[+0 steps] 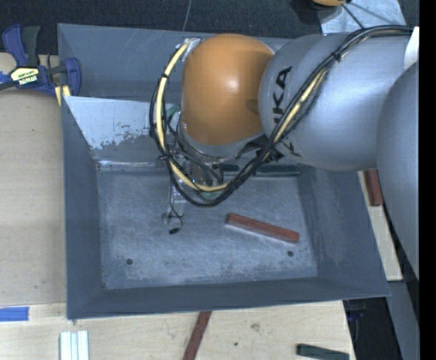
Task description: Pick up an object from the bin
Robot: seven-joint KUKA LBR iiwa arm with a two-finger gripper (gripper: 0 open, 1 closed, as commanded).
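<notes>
**A:** Where is your end effector (174, 220)?

**B:** It hangs low over the bare floor of the bin (79, 223), left of centre. Wide or narrow, I cannot tell you.

**A:** And the thing to pick?

**B:** Your reddish-brown bar (263, 229) lies flat to its right, apart from it. It is clear of the walls, so a top-down grasp probably suits it.

A dark surface (112, 2) stretches behind the grey bin (79, 201), and a pale tan surface (22, 201) lies to its left.
</notes>
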